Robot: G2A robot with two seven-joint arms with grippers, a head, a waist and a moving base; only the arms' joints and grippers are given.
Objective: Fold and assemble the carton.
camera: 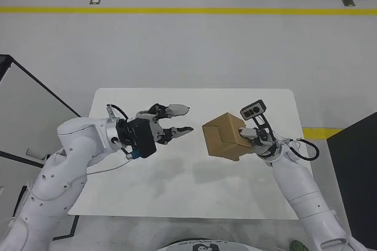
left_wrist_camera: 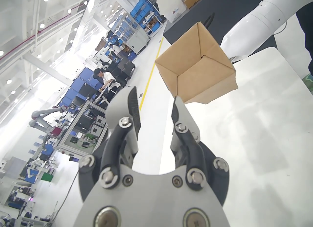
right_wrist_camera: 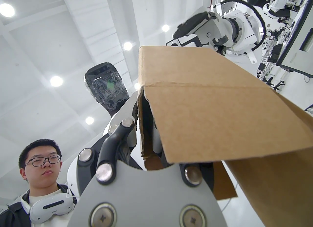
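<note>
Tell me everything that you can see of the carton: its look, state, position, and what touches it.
The carton is a box of plain brown cardboard, formed into a cube. One end is closed by folded flaps and faces the left end effector, which is open and apart from it; the other end is open. It is tilted, seemingly raised above the white table. The right end effector is shut on one wall; nothing else touches it.

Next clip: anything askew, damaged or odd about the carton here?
Nothing is spilled or broken. The carton is tilted, clamped by one wall in the right pincer, its closed end toward the open left pincer. In the right wrist view a flap edge looks slightly ragged.
</note>
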